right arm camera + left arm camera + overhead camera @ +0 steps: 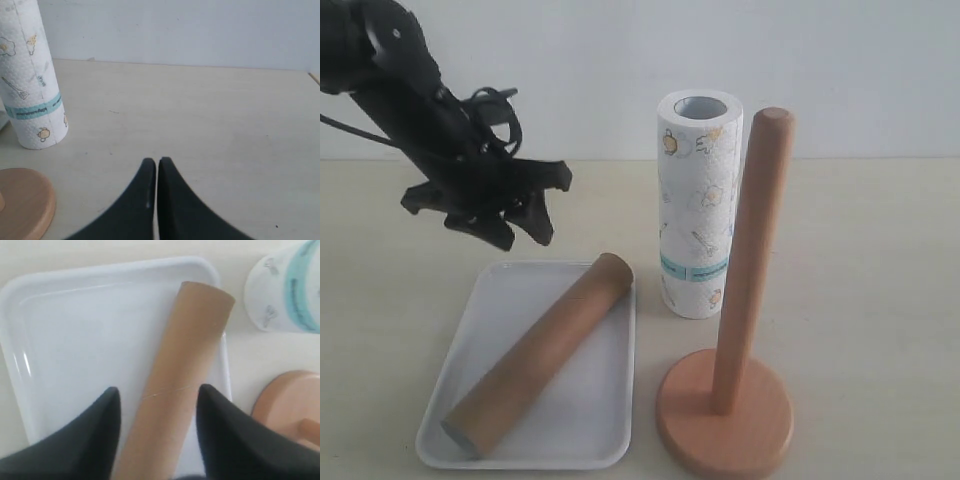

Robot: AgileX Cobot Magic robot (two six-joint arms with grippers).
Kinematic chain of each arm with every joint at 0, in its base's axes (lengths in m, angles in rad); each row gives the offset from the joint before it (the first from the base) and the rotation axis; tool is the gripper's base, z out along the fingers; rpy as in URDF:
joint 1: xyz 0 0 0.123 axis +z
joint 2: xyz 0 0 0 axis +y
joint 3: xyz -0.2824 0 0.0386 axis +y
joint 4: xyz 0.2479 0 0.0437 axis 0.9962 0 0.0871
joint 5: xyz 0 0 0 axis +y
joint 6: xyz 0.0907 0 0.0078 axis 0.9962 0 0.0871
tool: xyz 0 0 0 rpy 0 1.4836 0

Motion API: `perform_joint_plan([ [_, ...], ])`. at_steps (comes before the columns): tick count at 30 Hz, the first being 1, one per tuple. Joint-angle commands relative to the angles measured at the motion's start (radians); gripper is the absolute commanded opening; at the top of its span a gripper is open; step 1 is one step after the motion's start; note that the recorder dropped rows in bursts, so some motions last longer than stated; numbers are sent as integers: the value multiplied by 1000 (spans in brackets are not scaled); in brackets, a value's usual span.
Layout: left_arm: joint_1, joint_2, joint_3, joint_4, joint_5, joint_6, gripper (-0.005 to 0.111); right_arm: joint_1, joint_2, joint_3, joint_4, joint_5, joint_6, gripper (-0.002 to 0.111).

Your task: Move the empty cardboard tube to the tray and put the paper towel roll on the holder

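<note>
In the tray (582, 400), the empty cardboard tube (542, 352) lies slantwise from the near left corner to the far right one, its far end at the rim, so the first half of the task looks done. The left gripper (523, 232) hangs above the tray's far edge, jaws spread and holding nothing. What remains is the paper towel roll (698, 210), upright on the table just behind the holder (750, 260), whose post is bare. The right gripper (153, 162), jaws pressed together and empty, sits over bare table, apart from the roll. It would need to open wide, grasp the roll, lift it above the rounded top and thread the core down. The post stands close beside the roll and could crowd the grasp
</note>
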Motion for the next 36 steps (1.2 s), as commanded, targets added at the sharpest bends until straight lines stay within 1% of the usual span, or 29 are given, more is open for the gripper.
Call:
perform_joint_plan([
  [1,0,-122,-5,-3,-2,66,8,-1,-4,0,-2,-8,-3,1],
  [2,0,-146,-5,-3,-2,85,5,-1,-4,0,-2,-8,-3,1],
  [5,0,-203,-5,-3,3,98,5,-1,-4,0,-2,-8,-3,1],
  [9,0,-247,-5,-3,-39,98,5,-1,-4,0,-2,-8,-3,1],
  [12,0,-253,-5,-3,-77,98,5,-1,-4,0,-2,-8,-3,1],
  [13,0,-251,-5,-3,-108,98,5,-1,-4,0,-2,-8,-3,1],
  [19,0,-246,-5,-5,-167,98,5,-1,-4,0,-2,-8,-3,1],
  [23,0,-291,9,73,-169,175,5,-1,-4,0,-2,-8,-3,1],
  [25,0,-363,73,141,-196,192,5,-1,-4,0,-2,-8,-3,1],
  [26,0,-436,149,177,-276,192,5,-1,-4,0,-2,-8,-3,1],
  [27,0,-480,187,185,-326,192,5,-1,-4,0,-2,-8,-3,1],
  [29,0,-660,399,215,-622,192,5,-1,-4,0,-2,-8,-3,1],
  [32,28,-846,589,230,-855,192,5,-1,-4,0,-2,-8,-3,1],
  [34,70,-964,706,230,-934,192,5,-1,-4,0,-2,-8,-3,1],
  [36,122,-1085,817,228,-948,184,5,-1,-4,0,-2,-8,-3,1],
])
